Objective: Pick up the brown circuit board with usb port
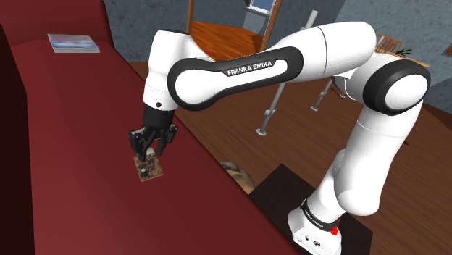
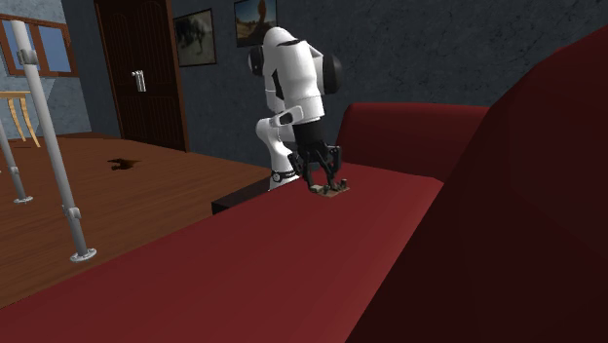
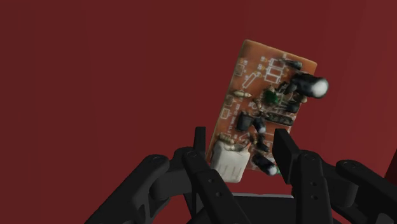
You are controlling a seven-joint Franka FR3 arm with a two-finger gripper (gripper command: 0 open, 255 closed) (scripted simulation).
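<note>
Circuit board [image 3: 254,83] against red surface [image 3: 95,76]

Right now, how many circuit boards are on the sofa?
1. The brown rectangular circuit board lies on the dark red sofa seat, directly under the black tool. The white arm could hide others.

My white arm [image 1: 239,72] goes up high, then stretches over to the shoulder view's left (like a big bent elbow). At the wrist it turns down. The black gripper [image 1: 148,152] points almost straight down, very low. In the wrist view its two fingers [image 3: 285,149] stand a little apart. They have the near end of the circuit board [image 3: 270,83] between them, with one finger on each side of it.
</note>
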